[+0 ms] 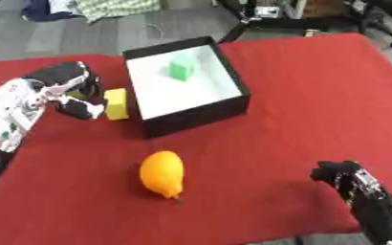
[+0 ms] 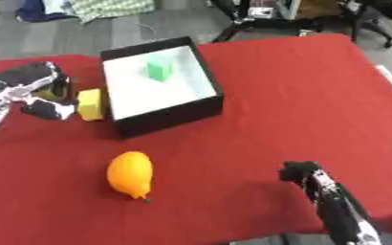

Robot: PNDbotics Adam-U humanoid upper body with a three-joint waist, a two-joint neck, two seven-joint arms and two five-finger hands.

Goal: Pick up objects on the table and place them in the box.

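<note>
In the left eye view, your left hand (image 1: 72,91) sits at the table's left side with its fingers open beside a yellow block (image 1: 115,104), which rests just beside the outer left wall of the black box (image 1: 198,116). A green cube (image 1: 182,67) lies inside the box on its white floor. An orange lemon-shaped fruit (image 1: 162,173) lies on the red tablecloth (image 1: 299,110) in front of the box.

In the right eye view, your right hand (image 2: 304,173) shows near the lower right, well apart from the fruit; you cannot tell how its fingers are set.
</note>
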